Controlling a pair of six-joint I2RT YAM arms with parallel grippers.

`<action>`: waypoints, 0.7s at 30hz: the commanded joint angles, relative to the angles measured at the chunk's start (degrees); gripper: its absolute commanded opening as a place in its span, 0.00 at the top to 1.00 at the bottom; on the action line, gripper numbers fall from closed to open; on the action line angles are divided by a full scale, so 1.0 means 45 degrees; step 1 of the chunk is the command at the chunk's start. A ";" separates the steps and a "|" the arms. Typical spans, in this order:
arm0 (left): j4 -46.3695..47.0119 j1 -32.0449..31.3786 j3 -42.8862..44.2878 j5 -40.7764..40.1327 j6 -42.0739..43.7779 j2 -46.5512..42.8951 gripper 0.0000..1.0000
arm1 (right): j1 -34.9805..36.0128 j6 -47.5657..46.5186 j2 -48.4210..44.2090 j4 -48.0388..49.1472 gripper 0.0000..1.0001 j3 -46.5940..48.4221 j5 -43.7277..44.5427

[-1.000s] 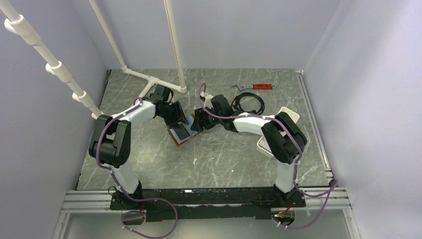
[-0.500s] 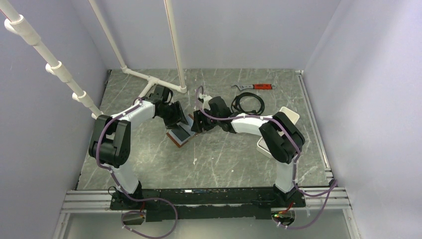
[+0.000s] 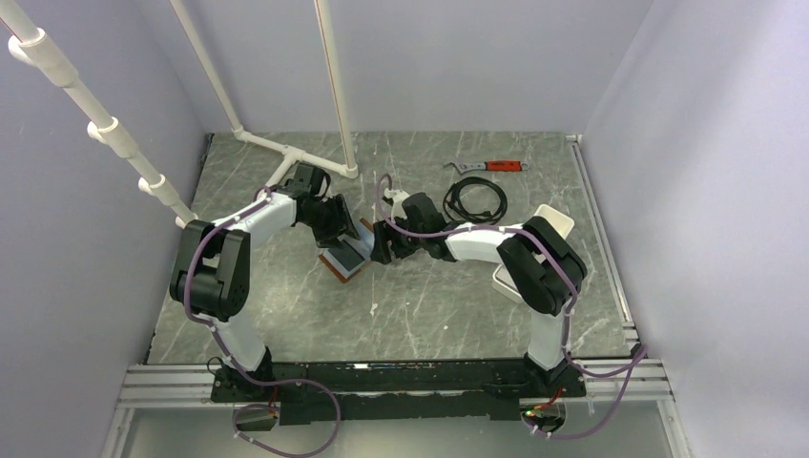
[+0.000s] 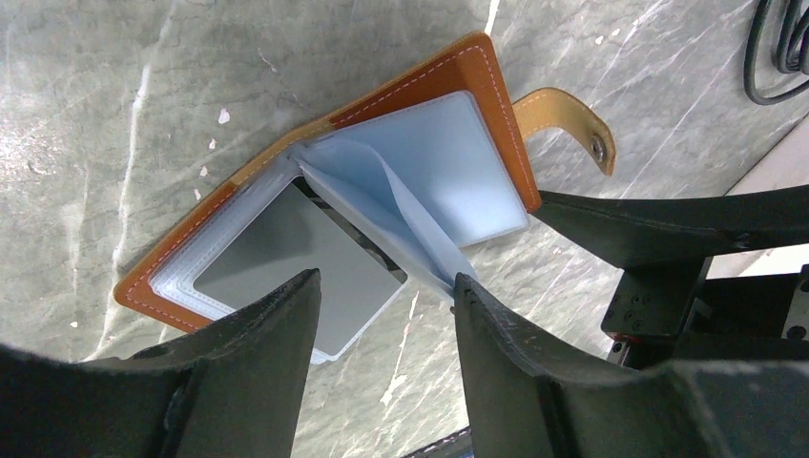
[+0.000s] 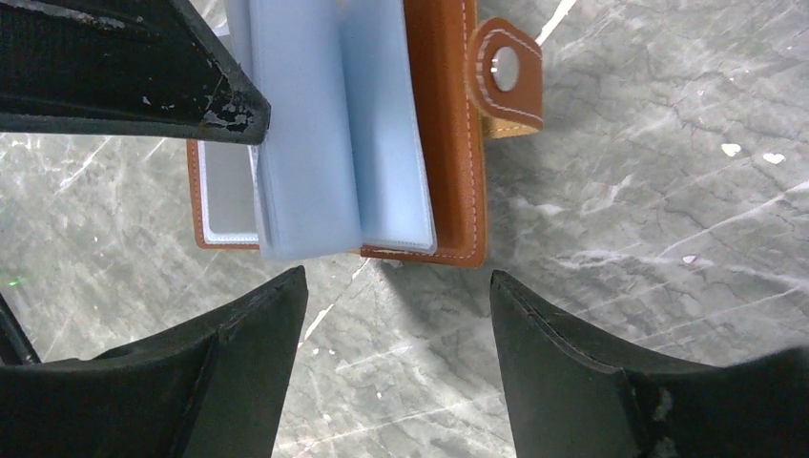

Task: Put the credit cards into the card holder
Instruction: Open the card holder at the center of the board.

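Observation:
The card holder (image 4: 477, 86) lies open on the table, brown leather outside, pale blue plastic sleeves inside, its snap tab (image 4: 572, 124) flopped to the side. A grey credit card (image 4: 296, 253) lies flat in its left half, one corner reaching past the leather edge. My left gripper (image 4: 386, 286) hovers open just over that corner, and its right fingertip (image 4: 467, 291) touches the edge of a raised sleeve. My right gripper (image 5: 398, 277) stands open over bare table just short of the card holder (image 5: 448, 134), holding nothing. From above, both grippers flank the card holder (image 3: 343, 260).
A white tray (image 3: 553, 224) stands at the right behind my right arm. A coiled black cable (image 3: 474, 197) and a red-handled tool (image 3: 496, 166) lie at the back. White pipes (image 3: 286, 153) cross the back left.
My right gripper has opened wider and drawn slightly back from the card holder. My left gripper has stayed over the holder, opening slightly.

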 commanded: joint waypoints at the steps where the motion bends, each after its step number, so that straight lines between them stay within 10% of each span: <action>1: -0.0179 0.0052 -0.0013 -0.0090 0.0242 -0.0313 0.41 | 0.0064 -0.0243 -0.0287 0.0500 0.28 0.0404 0.0361; 21: -0.1245 0.0132 -0.1038 -0.1573 0.0519 -0.2967 0.20 | 0.0534 0.0390 0.0885 0.0520 0.44 0.1515 0.1321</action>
